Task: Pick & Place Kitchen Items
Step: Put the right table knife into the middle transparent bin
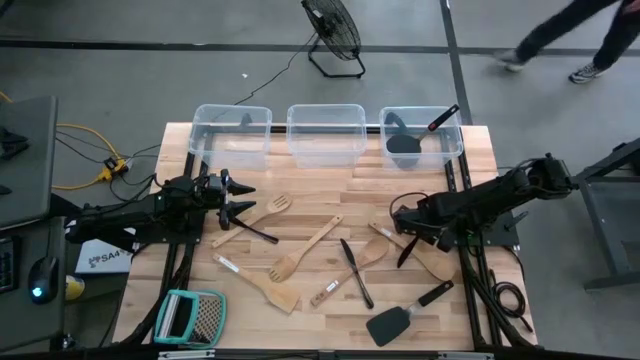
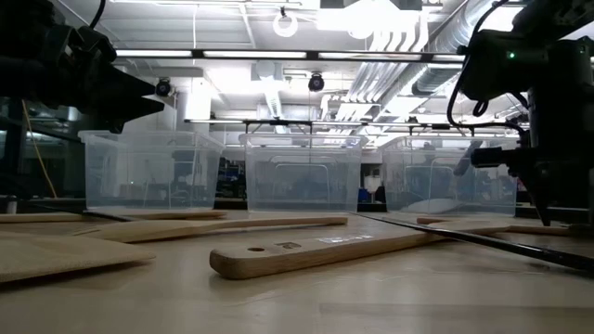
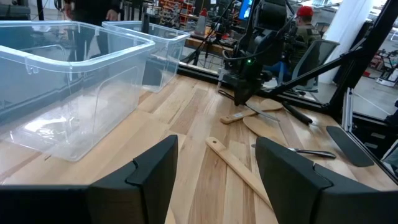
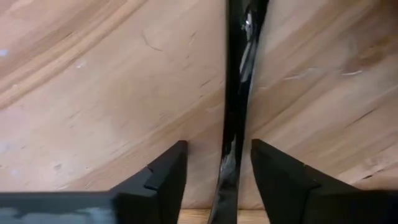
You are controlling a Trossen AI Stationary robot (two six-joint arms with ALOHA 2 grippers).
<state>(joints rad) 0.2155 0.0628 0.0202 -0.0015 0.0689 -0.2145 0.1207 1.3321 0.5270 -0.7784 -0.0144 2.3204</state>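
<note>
Right end effector (image 4: 214,171) sits low on the bench (image 1: 320,190), fingers apart astride a black utensil handle (image 4: 237,93) lying over pale wooden spoons (image 1: 425,255). Left end effector (image 1: 240,197) hovers with fingers apart near the left bin (image 1: 232,135).

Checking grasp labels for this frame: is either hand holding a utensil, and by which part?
Neither yet. The right hand straddles a black utensil's thin glossy handle, fingers not touching it. The left hand hovers open, empty.
</note>
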